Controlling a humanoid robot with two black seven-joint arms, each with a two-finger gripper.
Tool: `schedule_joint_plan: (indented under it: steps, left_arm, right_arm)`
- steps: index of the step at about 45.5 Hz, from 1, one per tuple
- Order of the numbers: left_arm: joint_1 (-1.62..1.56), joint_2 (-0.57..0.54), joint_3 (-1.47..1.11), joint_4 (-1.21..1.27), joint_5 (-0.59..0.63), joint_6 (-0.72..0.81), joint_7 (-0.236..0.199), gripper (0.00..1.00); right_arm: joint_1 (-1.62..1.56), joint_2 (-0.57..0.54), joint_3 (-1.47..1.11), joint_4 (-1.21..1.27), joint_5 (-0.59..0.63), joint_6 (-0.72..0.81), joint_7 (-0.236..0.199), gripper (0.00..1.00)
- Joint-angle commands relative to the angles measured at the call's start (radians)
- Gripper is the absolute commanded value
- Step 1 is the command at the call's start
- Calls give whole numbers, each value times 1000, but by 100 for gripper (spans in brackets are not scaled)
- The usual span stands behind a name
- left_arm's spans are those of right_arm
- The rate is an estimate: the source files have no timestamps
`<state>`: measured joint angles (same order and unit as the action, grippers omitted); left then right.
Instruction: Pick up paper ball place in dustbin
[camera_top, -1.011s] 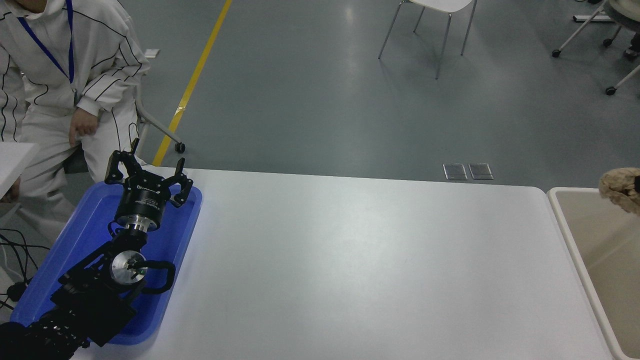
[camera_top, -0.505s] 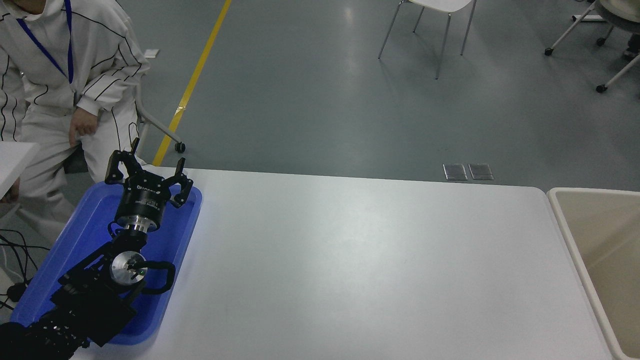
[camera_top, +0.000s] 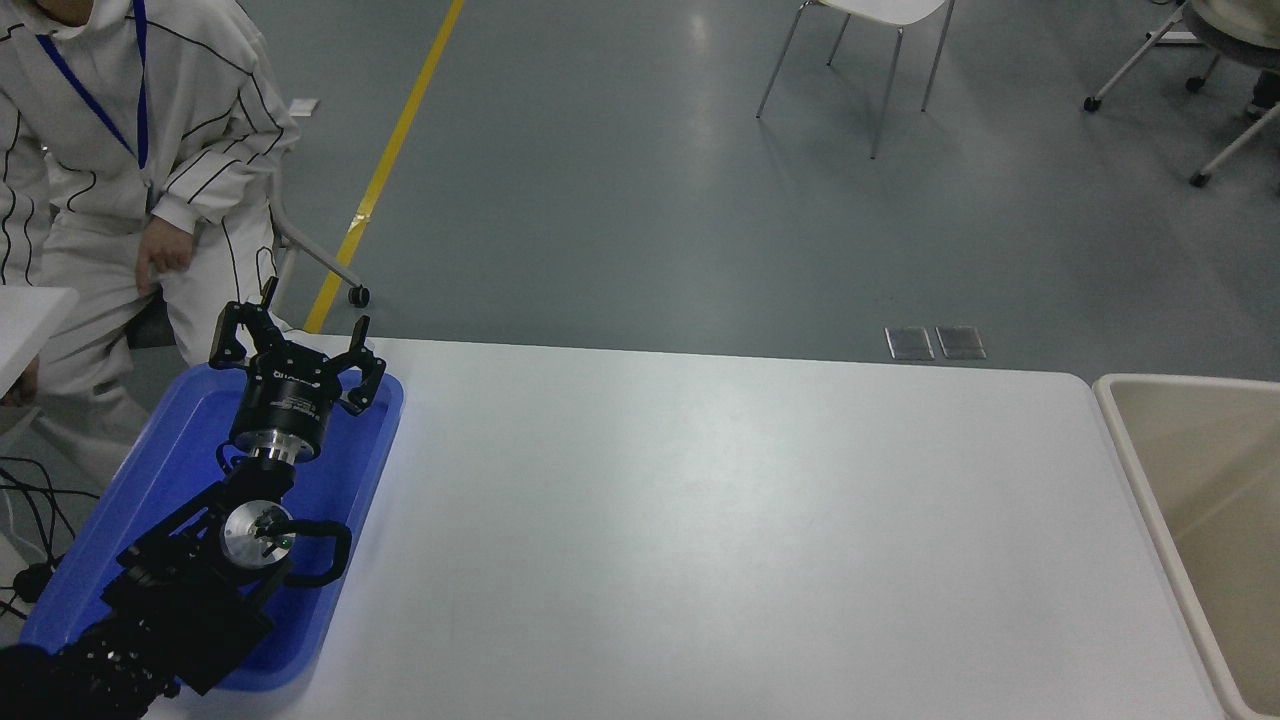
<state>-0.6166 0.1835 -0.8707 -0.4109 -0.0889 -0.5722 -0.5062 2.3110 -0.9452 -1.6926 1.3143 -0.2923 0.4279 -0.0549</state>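
Note:
The dustbin (camera_top: 1120, 430), a beige bin with a thick cream-white rim, stands at the table's right end, cut off by the picture's right edge. The paper ball is out of view. My right gripper and arm are out of view. My left gripper (camera_top: 297, 335) is open and empty, parked at the lower left above the blue tray (camera_top: 170, 460).
A person in white clothes (camera_top: 120, 150) sits at the table's far left corner, one hand (camera_top: 160, 255) resting on a knee. Chairs (camera_top: 860, 50) stand on the grey floor beyond the white table (camera_top: 700, 520).
One second ago the paper ball showed at the right edge above the dustbin. It has gone out of view. The left arm has not moved.

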Motion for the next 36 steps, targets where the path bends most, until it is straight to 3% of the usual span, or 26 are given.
schedule_joint_plan:
  steps: [1, 29, 36]
  left_arm:
    - [0, 1, 1, 0, 0, 0, 0, 100]
    - [0, -1, -1, 1, 0, 0, 0, 100]
    - [0, 1, -1, 1, 0, 0, -2, 100]
  right_arm:
    - [-301, -35, 178, -102, 9, -199, 1, 0]
    - [-1088, -41, 881, -478, 10, -356, 0, 0]
    - [-1190, 16, 955, -570, 9, -383, 0, 0]
